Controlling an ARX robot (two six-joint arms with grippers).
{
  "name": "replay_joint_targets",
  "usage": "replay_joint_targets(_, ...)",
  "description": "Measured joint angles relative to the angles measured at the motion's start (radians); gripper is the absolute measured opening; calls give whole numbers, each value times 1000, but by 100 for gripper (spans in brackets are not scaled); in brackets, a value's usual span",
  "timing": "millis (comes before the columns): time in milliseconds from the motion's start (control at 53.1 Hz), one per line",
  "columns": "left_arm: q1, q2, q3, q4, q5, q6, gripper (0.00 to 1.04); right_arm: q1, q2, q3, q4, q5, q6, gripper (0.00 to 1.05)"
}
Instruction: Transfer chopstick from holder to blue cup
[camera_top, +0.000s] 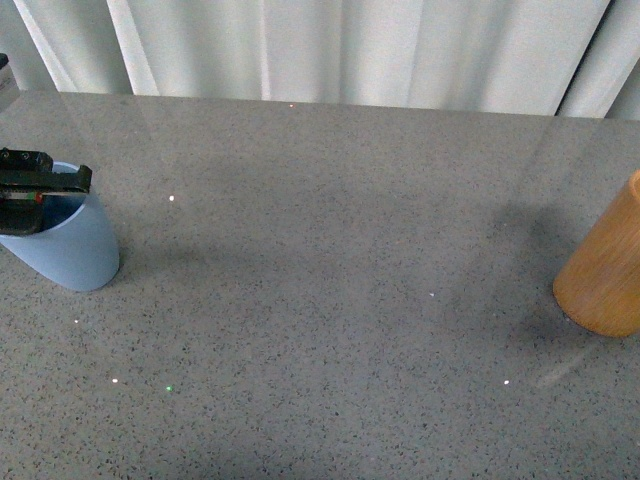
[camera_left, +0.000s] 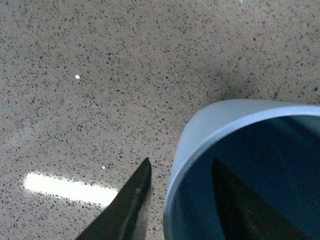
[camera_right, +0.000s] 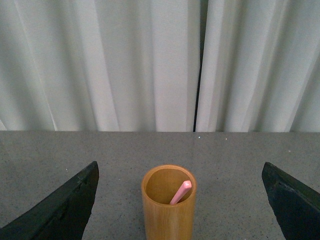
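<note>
My left pincer (camera_left: 181, 161) hangs at the rim of the blue cup (camera_top: 72, 250). Its jaws are parted and straddle the cup's wall: one finger (camera_left: 131, 205) is outside it and the other is down inside the dark hollow. Neither finger clearly presses the wall, and nothing is held between them. The cup stands on the speckled grey bench (camera_top: 320, 290), directly under this pincer.

Well away across the bare bench, near my right side, stands the bamboo holder (camera_right: 167, 217). The pink chopstick (camera_right: 181, 192) is in it, leaning against the inner wall with its tip just above the rim.

My right pincer (camera_right: 180, 166) faces the holder with its jaws spread wide and empty. The holder is centred between the fingers, touching neither. Beyond it hangs a white curtain (camera_right: 125, 65).
</note>
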Motion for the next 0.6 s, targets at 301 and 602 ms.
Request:
replay_joint_targets(301, -5, -57, 37, -98, 32, 8, 3, 0, 0, 0, 0, 0, 0, 95)
replay_joint_targets(602, -153, -179, 166, -221, 76, -10, 3, 0, 0, 0, 0, 0, 0, 95)
